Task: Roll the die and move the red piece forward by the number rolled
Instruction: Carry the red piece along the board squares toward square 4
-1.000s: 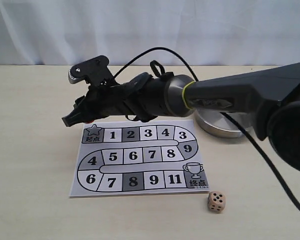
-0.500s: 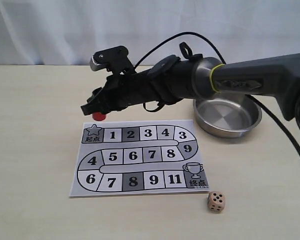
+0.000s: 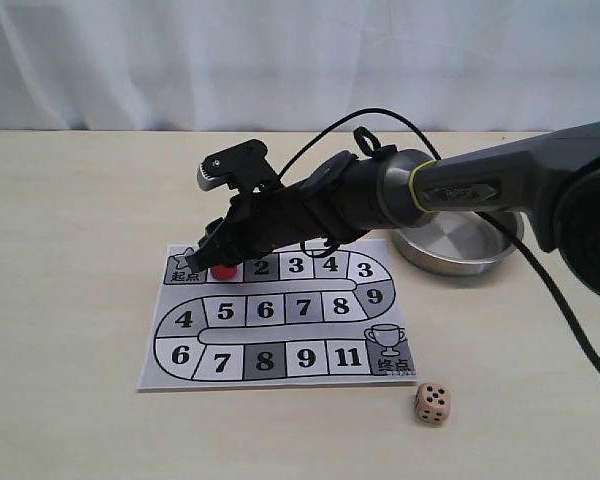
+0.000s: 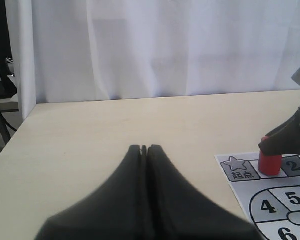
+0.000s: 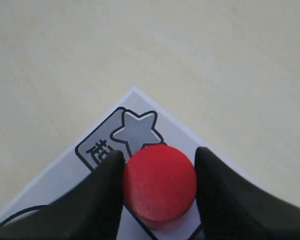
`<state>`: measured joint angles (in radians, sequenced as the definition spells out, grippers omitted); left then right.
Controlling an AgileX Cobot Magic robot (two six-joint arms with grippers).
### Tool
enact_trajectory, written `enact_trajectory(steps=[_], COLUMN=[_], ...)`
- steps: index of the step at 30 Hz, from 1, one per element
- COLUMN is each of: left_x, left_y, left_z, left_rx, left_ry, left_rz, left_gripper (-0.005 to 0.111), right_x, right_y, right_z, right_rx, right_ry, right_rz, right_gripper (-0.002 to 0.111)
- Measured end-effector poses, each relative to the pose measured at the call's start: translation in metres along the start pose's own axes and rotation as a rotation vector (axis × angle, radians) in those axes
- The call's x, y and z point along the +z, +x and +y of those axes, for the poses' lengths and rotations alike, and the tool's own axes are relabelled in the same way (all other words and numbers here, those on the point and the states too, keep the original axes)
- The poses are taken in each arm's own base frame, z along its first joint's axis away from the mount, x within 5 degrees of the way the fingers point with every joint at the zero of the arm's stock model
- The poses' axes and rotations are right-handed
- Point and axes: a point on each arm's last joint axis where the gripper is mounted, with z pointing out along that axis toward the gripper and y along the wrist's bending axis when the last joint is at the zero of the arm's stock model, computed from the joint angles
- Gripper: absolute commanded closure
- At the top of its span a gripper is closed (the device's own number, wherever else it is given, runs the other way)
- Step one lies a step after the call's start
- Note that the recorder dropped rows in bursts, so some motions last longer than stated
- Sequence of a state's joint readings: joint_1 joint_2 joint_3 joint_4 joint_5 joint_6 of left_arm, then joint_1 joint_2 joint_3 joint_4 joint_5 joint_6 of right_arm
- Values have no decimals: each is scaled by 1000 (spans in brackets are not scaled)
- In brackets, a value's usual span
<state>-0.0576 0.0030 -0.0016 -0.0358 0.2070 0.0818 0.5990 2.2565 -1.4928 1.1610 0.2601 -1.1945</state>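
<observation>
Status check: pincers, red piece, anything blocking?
Left pincer shut, empty. Right pincer shut on red piece at square 1. Die off the game board, near trophy corner, clear of the path.

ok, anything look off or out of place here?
Nothing spilled or damaged. Numbering on the board is odd: a 3 follows the 4 in the top row, and the bottom row jumps from 9 to 11. The die lies off the board, near its trophy corner. The right gripper holds the red piece upright.
</observation>
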Motion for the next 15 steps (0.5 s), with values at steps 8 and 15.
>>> enact_trajectory(steps=[8,15], left_x=[0,0], left_y=[0,0], left_z=[0,0], left_rx=[0,0], left_ry=[0,0], left_rz=[0,0], left_gripper=[107,107], right_x=[-2,-32], right_y=[-3,-29], right_z=[0,4], right_rx=[-10,-43], right_ry=[2,11], right_rz=[-10,-82], right_gripper=[104,104])
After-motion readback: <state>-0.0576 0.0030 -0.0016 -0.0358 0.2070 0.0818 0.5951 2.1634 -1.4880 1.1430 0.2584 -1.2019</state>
